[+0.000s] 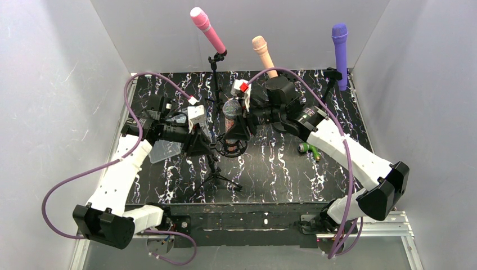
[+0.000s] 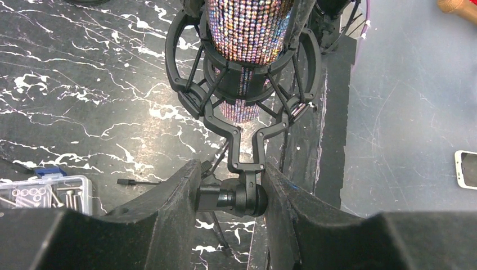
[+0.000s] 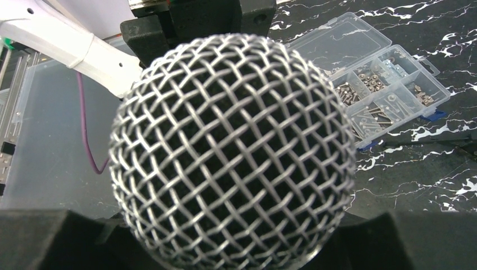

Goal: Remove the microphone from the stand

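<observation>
Black marbled surface (image 1: 281, 169), grey walls. Mid-surface, the microphone (image 1: 230, 108) sits in its stand (image 1: 214, 166), not yet lifted out. The left gripper (image 2: 232, 194) clamps the stand below the cradle (image 2: 183, 84). The right gripper (image 1: 238, 131) seems closed on the microphone body, its contact hidden behind the mesh head (image 3: 233, 152). Pulling it free remains.

In the right wrist view we see only the mesh head of the microphone (image 3: 233, 152). It hides its own body, and the fingers (image 3: 50, 239) of the right gripper (image 1: 238, 131) are dark blurs cut by the bottom edge. In the left wrist view the top edge crops the microphone's body, the bottom edge crops the left gripper (image 2: 232, 180), and its fingers cover the stand (image 2: 246, 166) below the pivot. The small green thing (image 1: 309, 149) near the desk's right edge we cannot name.
</observation>
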### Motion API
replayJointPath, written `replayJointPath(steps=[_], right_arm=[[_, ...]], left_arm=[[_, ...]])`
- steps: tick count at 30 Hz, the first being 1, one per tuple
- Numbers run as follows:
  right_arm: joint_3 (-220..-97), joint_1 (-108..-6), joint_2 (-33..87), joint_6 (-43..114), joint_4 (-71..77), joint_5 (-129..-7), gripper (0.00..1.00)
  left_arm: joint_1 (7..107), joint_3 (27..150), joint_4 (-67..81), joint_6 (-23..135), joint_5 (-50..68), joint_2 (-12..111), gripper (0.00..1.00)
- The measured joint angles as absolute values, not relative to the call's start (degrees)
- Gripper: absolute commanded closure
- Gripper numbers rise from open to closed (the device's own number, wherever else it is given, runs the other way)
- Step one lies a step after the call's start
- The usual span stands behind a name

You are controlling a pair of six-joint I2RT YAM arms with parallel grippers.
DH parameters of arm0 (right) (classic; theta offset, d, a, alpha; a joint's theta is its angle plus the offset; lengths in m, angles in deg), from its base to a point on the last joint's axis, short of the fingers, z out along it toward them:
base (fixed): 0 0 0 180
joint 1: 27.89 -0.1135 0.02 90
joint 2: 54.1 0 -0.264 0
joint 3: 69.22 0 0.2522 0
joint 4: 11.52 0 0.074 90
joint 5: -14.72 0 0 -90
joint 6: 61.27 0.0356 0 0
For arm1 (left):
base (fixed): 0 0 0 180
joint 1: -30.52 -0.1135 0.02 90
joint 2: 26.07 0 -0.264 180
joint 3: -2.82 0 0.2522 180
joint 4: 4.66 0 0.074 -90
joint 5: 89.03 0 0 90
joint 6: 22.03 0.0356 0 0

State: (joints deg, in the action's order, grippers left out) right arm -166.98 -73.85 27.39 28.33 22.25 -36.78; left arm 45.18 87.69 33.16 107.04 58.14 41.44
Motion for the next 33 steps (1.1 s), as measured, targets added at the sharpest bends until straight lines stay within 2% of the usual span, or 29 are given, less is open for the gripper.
replayJointPath(steps=[10,11,12,14,19,27,33], right_arm=[[-167.6,-74.2,27.8,26.5,22.9,-38.3,0.99],[-167.6,-74.2,27.9,26.4,22.9,-38.5,0.99],[-167.6,-74.2,27.9,26.3,22.9,-38.5,0.99],[-167.6,-74.2,27.9,26.2,22.9,-38.7,0.99],[-166.7,-74.2,27.9,25.7,21.9,-39.3,0.99],[-166.6,-73.8,27.7,25.6,19.9,-40.7,0.99],[-166.5,-73.8,27.7,25.5,19.8,-40.7,0.99]], left_arm=[[46.5,88.7,33.4,107.0,55.7,41.9,1.00],[46.5,88.8,33.4,107.0,55.6,41.9,0.95],[46.5,88.8,33.4,106.9,55.5,42.0,0.83],[46.5,89.4,33.8,106.7,55.1,42.5,0.66],[47.0,92.5,36.3,106.5,53.7,45.2,0.46],[47.6,95.2,39.5,108.1,48.5,48.6,0.04],[47.9,95.9,39.6,107.9,47.9,48.6,0.02]])
